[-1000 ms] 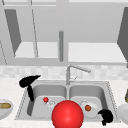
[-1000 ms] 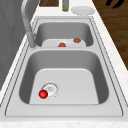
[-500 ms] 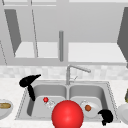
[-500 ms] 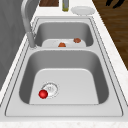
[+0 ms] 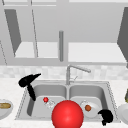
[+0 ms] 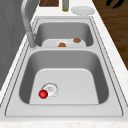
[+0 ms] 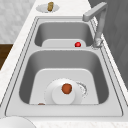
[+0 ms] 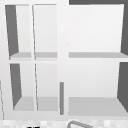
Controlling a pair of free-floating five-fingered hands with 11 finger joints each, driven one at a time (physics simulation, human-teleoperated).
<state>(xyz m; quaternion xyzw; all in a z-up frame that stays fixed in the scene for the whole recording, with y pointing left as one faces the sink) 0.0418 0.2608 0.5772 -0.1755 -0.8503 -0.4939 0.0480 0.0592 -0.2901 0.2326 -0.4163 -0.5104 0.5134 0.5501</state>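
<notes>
A slight shift of our left hand since a second ago; our left hand [image 5: 27, 80] hovers over the sink's [image 5: 107, 86] far-left rim, fingers straight, nearest the small red ball [image 5: 45, 99] by the left drain; right hand [image 5: 106, 116] curled, holding nothing, beside the plate [image 5: 93, 113].

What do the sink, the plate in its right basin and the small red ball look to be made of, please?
Sink: probably brushed steel, grey with soft shading. Plate: likely glazed ceramic, plain white and smooth. Small red ball: glossy, perhaps plastic or a fruit; a bright highlight shows.
</notes>
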